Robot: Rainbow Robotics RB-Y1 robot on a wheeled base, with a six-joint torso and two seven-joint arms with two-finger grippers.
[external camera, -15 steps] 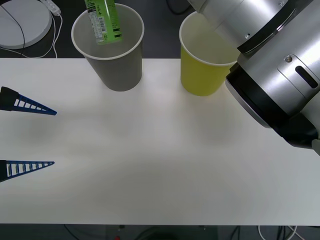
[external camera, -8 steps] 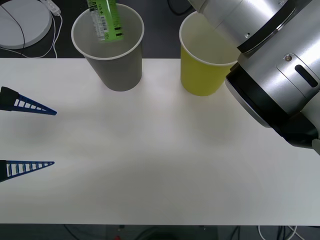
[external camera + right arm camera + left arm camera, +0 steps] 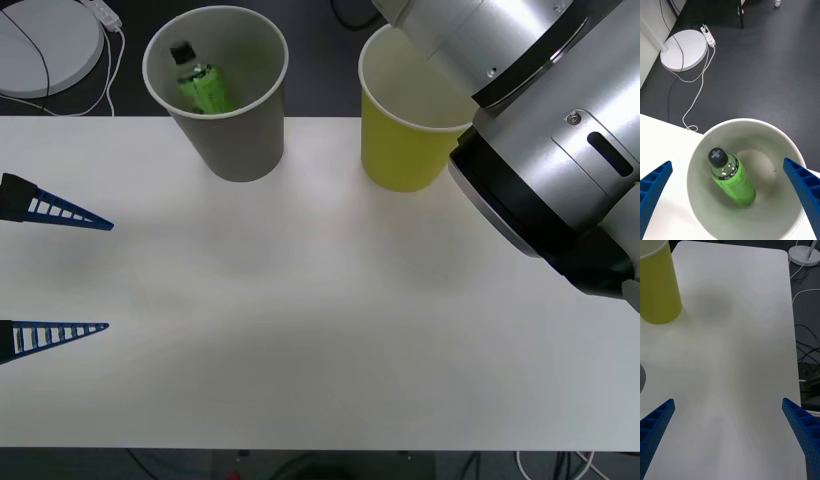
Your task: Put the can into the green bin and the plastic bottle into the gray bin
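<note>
The plastic bottle lies tilted inside the gray bin, black cap uppermost, its base on the cup's floor. In the right wrist view the bottle leans in the gray bin directly below my right gripper, which is open and holds nothing. The green bin stands to the right of the gray one, its mouth partly hidden by my right arm. My left gripper hangs open over the table's left side, with the green bin far from it. The can is out of view.
The white table spreads wide in front of the two cups. Behind its far edge, on the dark floor, lie a round white base and a power strip with cables.
The bottle hung above the gray bin's mouth, held from above. The right gripper has let go, and the bottle has dropped into the gray bin. The left arm has not moved.
</note>
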